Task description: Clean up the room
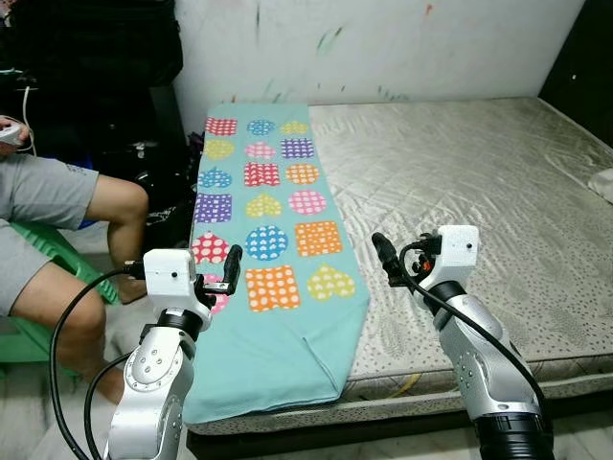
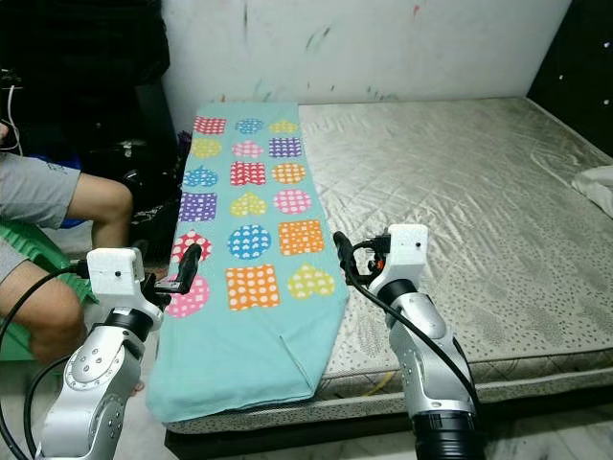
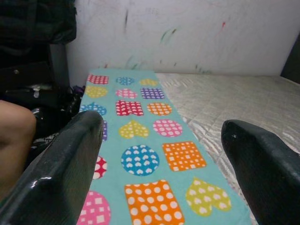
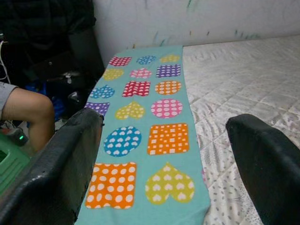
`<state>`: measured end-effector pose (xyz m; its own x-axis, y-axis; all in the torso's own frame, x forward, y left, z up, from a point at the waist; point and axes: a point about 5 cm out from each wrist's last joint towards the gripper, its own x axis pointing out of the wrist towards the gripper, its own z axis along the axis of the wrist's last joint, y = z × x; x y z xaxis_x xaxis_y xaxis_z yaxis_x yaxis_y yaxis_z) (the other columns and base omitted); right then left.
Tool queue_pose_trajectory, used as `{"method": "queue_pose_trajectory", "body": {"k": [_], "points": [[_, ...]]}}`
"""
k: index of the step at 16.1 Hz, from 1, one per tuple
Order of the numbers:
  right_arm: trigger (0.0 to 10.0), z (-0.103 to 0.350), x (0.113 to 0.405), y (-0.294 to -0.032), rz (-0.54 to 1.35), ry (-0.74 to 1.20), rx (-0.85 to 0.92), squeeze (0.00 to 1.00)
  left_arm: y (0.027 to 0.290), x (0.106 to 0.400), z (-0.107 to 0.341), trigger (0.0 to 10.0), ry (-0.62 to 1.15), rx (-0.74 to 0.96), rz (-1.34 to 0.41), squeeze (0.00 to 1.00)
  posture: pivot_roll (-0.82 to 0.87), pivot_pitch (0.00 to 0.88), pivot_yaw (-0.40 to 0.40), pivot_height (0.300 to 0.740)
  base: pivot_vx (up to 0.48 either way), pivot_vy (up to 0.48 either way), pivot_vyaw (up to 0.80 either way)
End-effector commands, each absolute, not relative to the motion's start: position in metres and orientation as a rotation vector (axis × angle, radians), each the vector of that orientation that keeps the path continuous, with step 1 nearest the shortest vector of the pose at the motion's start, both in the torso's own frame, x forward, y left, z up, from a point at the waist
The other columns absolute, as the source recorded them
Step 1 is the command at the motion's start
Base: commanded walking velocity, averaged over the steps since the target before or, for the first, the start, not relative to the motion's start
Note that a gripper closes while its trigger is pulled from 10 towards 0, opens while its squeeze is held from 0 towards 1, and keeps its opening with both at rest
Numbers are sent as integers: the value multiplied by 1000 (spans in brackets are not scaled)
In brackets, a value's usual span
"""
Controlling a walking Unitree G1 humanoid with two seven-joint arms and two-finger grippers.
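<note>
The left end effector (image 1: 230,271) hangs at the near left edge of the bed, its two black fingers (image 3: 61,168) spread wide apart and holding nothing; it sits above the hanging edge of the teal cloth (image 1: 278,316), not touching it. The right end effector (image 1: 385,257) hovers above the bare mattress (image 1: 479,192) just right of the cloth, fingers likewise spread wide and empty. The cloth, printed with bright dotted hearts, squares and circles, lies flat as a long strip along the left side of the mattress, its near end draped over the bed's edge. Left of the bed a person (image 1: 57,220) sits on a green chair (image 1: 38,287). Beyond stands a paint-marked white wall (image 1: 383,48).
</note>
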<state>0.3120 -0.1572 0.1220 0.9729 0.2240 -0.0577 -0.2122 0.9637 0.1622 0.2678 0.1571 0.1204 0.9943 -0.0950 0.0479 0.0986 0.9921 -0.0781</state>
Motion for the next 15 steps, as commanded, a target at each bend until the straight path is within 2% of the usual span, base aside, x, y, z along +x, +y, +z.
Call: {"method": "queue_pose_trajectory", "body": {"k": [1, 7, 15], "points": [[10000, 121, 311, -156, 229, 79, 165, 0, 159, 270, 121, 10000, -39, -69, -92, 0, -45, 0, 12, 740, 0, 0, 0], [10000, 120, 304, -152, 241, 67, 181, 0, 163, 263, 121, 10000, -34, -78, -65, 0, -36, 13, 10, 740, 0, 0, 0], [10000, 113, 291, -148, 267, 109, 184, 0, 171, 254, 122, 10000, -14, -68, -19, 0, -19, 88, -7, 651, 0, 0, 0]]}}
